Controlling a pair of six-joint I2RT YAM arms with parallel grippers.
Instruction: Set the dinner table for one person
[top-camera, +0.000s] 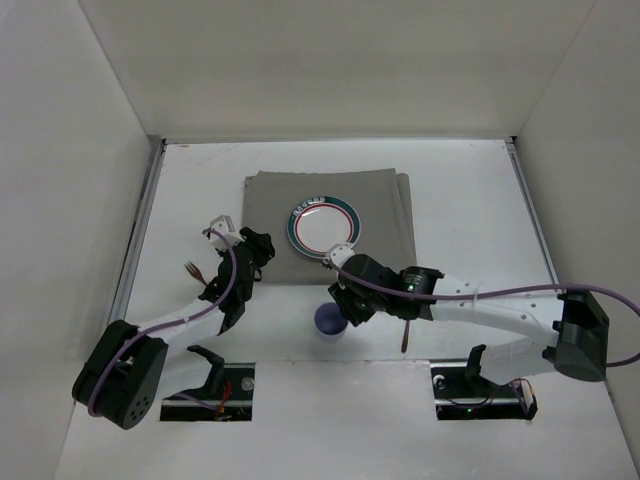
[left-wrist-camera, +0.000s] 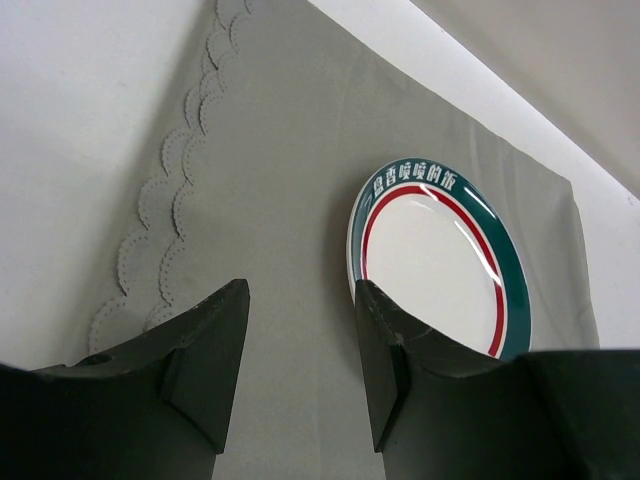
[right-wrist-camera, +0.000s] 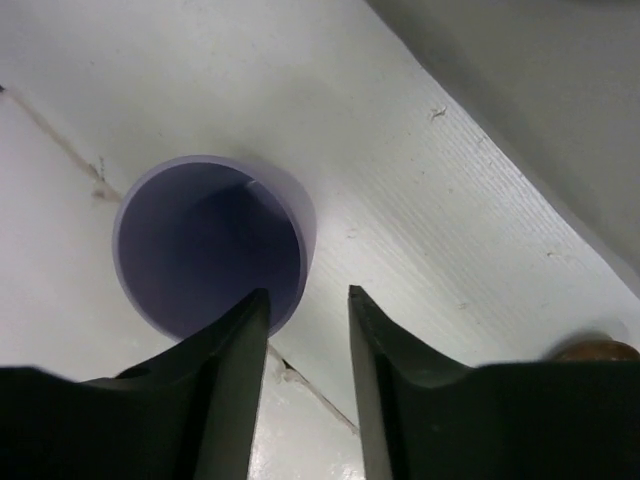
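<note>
The white dinner table (top-camera: 460, 200) carries a grey placemat (top-camera: 380, 215) with a white plate (top-camera: 323, 227) rimmed in green and red. My left gripper (top-camera: 266, 248) hovers at the mat's left edge. In the left wrist view it (left-wrist-camera: 300, 300) is open over the placemat (left-wrist-camera: 270, 180), with the plate (left-wrist-camera: 440, 260) just to the right of its right finger. A purple cup (top-camera: 330, 322) stands upright in front of the mat. My right gripper (top-camera: 342, 300) is above it. Seen from the right wrist, the gripper (right-wrist-camera: 308, 300) is open, with its left finger over the cup (right-wrist-camera: 200, 250) rim.
A fork (top-camera: 192, 270) lies on the table left of the left arm. A brown-handled utensil (top-camera: 405, 335) lies under the right arm; its tip (right-wrist-camera: 600, 350) shows in the right wrist view. Thin metal rails (top-camera: 140, 230) run along the table's sides.
</note>
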